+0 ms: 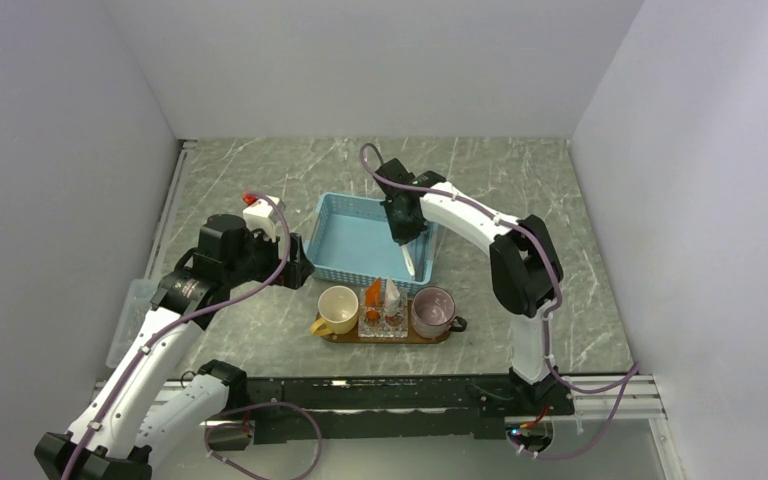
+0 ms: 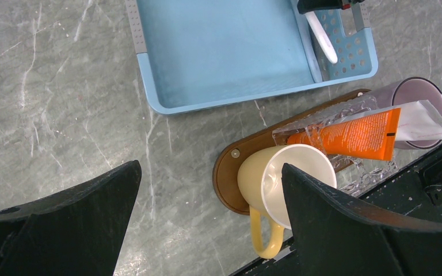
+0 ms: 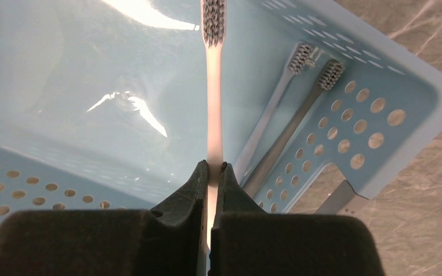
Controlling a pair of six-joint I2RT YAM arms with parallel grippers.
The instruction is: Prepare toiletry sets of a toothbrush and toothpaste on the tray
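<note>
My right gripper [image 1: 400, 228] is shut on a thin white toothbrush [image 1: 407, 262] over the right front corner of the blue basket [image 1: 345, 215]. In the right wrist view the jaws [image 3: 214, 168] pinch the handle of this toothbrush [image 3: 213, 86], bristles away from me. Two grey toothbrushes [image 3: 276, 115] lie in the basket corner. The brown wooden tray [image 1: 335, 335] carries an orange tube [image 1: 372, 294] and a white tube [image 1: 392, 292] standing in a clear glass holder. My left gripper [image 1: 298, 266] is open and empty left of the basket, above the tray's left end [image 2: 230, 172].
A yellow cup [image 1: 338, 308] stands on the tray's left end and a purple cup [image 1: 432, 310] on its right end. The left wrist view shows the yellow cup [image 2: 282, 178], orange tube [image 2: 351, 135] and purple cup [image 2: 414, 92]. Walls close in on three sides.
</note>
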